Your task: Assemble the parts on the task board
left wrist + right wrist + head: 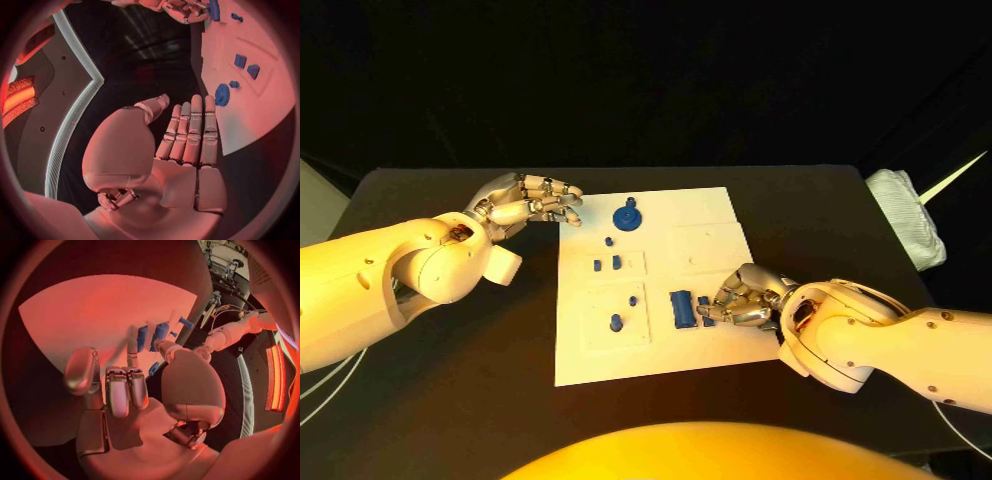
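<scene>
The right hand (750, 298) lies nearest, over the near right part of the task board (704, 345). Its fingers are curled down above the white plate, and a small blue piece (707, 312) sits right at the fingertips beside a long blue bar (681, 308). Whether the fingers actually pinch that piece cannot be told; in the right wrist view the fingers (128, 385) bend toward a cluster of blue parts (159, 332) just beyond them, with the thumb alongside.

Left of the bar, a recessed square holds a small oval blue part (616, 322) and a tiny blue stud (635, 299). Farther away, another recess carries two short blue blocks (607, 264), with a small blue peg (610, 241) just beyond them. At the far edge of the board rests a round blue disc (629, 217) with a knob on top.

The left hand (531, 203) hovers over the dark surface (444, 400) just beside the board's far left corner, holding nothing. In the head view its fingers look loosely bent; in the left wrist view they (190, 130) lie straight and close together, pointing toward the board's edge, with the disc (222, 94) and the two blocks (246, 66) lying on the plate beyond them.

A folded white cloth (913, 225) sits at the far right edge of the surface, well apart from the board.
</scene>
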`<action>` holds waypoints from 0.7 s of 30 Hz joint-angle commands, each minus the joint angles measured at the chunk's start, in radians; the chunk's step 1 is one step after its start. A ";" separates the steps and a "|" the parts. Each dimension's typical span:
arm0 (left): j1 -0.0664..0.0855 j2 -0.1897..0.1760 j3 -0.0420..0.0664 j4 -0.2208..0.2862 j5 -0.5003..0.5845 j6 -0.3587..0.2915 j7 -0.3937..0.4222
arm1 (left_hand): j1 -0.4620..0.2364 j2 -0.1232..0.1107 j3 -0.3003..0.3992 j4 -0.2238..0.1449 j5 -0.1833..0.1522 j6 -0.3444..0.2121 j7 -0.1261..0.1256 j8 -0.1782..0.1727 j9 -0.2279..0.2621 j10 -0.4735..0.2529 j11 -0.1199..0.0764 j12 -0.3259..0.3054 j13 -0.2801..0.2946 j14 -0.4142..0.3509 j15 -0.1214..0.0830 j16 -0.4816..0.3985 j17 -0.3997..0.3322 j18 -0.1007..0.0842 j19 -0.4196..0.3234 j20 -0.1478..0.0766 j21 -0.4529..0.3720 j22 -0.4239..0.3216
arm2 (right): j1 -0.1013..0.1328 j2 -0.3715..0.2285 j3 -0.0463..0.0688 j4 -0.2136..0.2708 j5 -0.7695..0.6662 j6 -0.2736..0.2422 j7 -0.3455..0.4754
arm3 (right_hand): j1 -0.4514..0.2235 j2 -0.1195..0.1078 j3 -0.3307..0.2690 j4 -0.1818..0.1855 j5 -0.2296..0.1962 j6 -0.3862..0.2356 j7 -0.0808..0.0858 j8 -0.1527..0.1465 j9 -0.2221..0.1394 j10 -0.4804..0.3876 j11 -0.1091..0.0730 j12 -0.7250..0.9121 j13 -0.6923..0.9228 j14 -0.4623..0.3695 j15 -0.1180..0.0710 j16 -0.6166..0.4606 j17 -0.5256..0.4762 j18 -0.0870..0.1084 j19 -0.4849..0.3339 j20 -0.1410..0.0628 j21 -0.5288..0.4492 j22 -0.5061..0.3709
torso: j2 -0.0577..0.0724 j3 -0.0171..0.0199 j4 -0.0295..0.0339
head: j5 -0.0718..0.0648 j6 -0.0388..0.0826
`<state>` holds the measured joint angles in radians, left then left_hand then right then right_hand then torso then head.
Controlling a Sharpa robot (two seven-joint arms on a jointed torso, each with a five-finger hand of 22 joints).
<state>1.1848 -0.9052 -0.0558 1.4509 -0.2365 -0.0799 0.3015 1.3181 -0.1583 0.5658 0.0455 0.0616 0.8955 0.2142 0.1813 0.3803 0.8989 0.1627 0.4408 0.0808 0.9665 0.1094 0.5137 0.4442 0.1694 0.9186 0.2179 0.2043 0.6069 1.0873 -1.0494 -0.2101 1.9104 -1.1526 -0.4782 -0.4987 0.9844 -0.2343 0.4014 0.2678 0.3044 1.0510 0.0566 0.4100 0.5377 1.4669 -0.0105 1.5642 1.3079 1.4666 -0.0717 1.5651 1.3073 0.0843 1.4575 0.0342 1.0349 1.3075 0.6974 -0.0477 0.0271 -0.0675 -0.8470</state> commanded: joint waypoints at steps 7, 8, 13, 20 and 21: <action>0.000 0.003 0.000 -0.001 0.004 0.009 0.007 | 0.002 0.002 0.000 0.007 0.003 -0.005 -0.001 -0.005 -0.001 -0.006 -0.003 0.006 0.002 -0.006 -0.002 -0.006 0.001 0.011 0.007 0.001 -0.002 -0.001 | -0.001 -0.025 0.000 0.016 -0.017 0.009 0.020 | 0.004 0.015 -0.013 0.006 0.022 0.007 0.000 -0.004 0.002 0.101 -0.005 0.001 0.260 0.104 -0.004 0.006 0.263 0.000 0.007 -0.002 -0.002 0.075 | -0.001 -0.0007 -0.0005 | 0.000 0.001; 0.000 0.003 0.000 -0.001 0.004 0.009 0.007 | 0.002 0.002 0.000 0.007 0.003 -0.005 -0.001 -0.005 -0.001 -0.006 -0.003 0.006 0.002 -0.006 -0.002 -0.006 0.001 0.011 0.007 0.001 -0.002 -0.001 | -0.001 -0.028 0.000 0.017 -0.017 0.010 0.020 | 0.007 0.018 -0.014 0.007 0.025 0.007 0.000 -0.004 0.002 0.101 -0.005 0.001 0.260 0.104 -0.004 0.006 0.263 0.000 0.008 -0.002 -0.001 0.075 | -0.001 -0.0012 -0.0005 | 0.000 0.001; 0.000 0.003 0.000 0.000 0.004 0.009 0.007 | 0.002 0.002 0.000 0.007 0.003 -0.005 -0.001 -0.005 -0.001 -0.006 -0.003 0.006 0.002 -0.006 -0.002 -0.006 0.001 0.011 0.007 0.001 -0.002 -0.001 | 0.000 -0.033 0.000 0.015 -0.017 0.027 0.021 | 0.038 0.026 -0.016 -0.005 0.029 0.006 0.000 -0.005 0.002 0.101 -0.005 0.001 0.260 0.104 -0.005 0.006 0.263 0.000 0.008 -0.003 -0.001 0.077 | 0.000 -0.0016 0.0007 | -0.001 0.000; 0.000 0.002 0.000 0.000 0.004 0.008 0.008 | 0.002 0.002 0.000 0.007 0.003 -0.005 -0.001 -0.005 -0.001 -0.006 -0.003 0.006 0.002 -0.006 -0.002 -0.006 0.001 0.011 0.007 0.001 -0.002 -0.001 | 0.000 -0.033 0.000 0.004 -0.022 0.057 0.026 | 0.141 0.023 -0.006 -0.063 -0.119 0.005 0.000 -0.011 -0.001 0.101 -0.006 -0.001 0.259 0.104 -0.005 0.006 0.263 0.000 0.009 -0.002 -0.005 0.079 | 0.000 -0.0010 0.0011 | -0.001 0.001; 0.000 0.002 0.000 0.000 0.004 0.008 0.008 | 0.002 0.002 0.000 0.007 0.003 -0.005 -0.001 -0.005 -0.001 -0.006 -0.003 0.006 0.002 -0.006 -0.002 -0.006 0.001 0.011 0.007 0.001 -0.002 -0.001 | 0.000 -0.033 0.000 0.002 -0.024 0.055 0.028 | 0.151 0.022 -0.006 -0.069 -0.137 0.005 0.000 -0.013 -0.002 0.100 -0.006 -0.002 0.259 0.104 -0.005 0.006 0.263 0.000 0.008 -0.002 -0.007 0.079 | -0.001 -0.0013 0.0013 | -0.001 0.002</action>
<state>1.1847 -0.9050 -0.0560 1.4491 -0.2365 -0.0799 0.3009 1.3181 -0.1583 0.5658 0.0456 0.0616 0.8955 0.2141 0.1813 0.3805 0.8989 0.1627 0.4408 0.0806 0.9665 0.1094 0.5137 0.4441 0.1694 0.9186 0.2179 0.2043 0.6070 1.0880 -1.0825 -0.2099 1.9137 -1.1599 -0.4558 -0.4871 1.1282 -0.2119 0.3960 0.2029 0.1775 1.0510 0.0566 0.4025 0.5370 1.4669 -0.0105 1.5642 1.3077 1.4666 -0.0717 1.5651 1.3081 0.0843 1.4612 0.0305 1.0338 1.3073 0.6971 -0.0489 0.0280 -0.0692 -0.8463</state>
